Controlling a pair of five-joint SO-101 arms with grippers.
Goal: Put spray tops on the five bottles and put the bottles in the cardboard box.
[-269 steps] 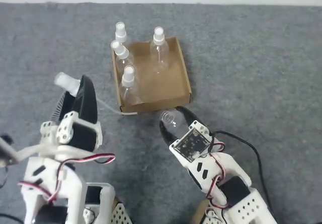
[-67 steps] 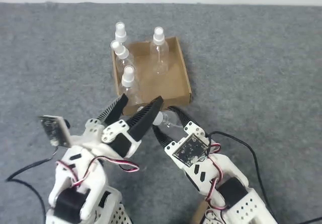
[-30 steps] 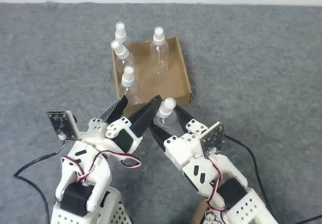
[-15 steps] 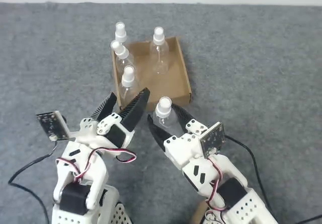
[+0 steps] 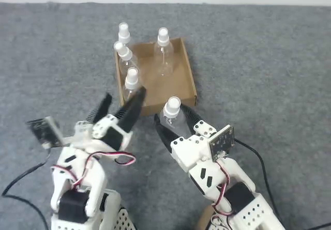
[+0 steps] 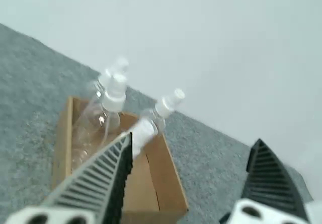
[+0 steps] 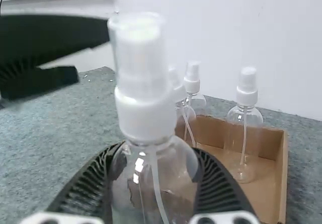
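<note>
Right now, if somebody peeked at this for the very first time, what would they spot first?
Probably the clear bottle with a white spray top, held upright in the right gripper just in front of the cardboard box. Next, the four more bottles with spray tops standing up at the box. The left gripper hangs open and empty beside the held one.

I class this site as a robotics test bench in a lab. Evidence: two small white arms, left arm (image 5: 77, 188) and right arm (image 5: 222, 183), with exposed servo wiring (image 5: 111, 160) and a bare circuit board (image 5: 221, 142), on a grey carpet-covered tabletop (image 5: 269, 59) against a plain white wall (image 7: 282, 32).
</note>
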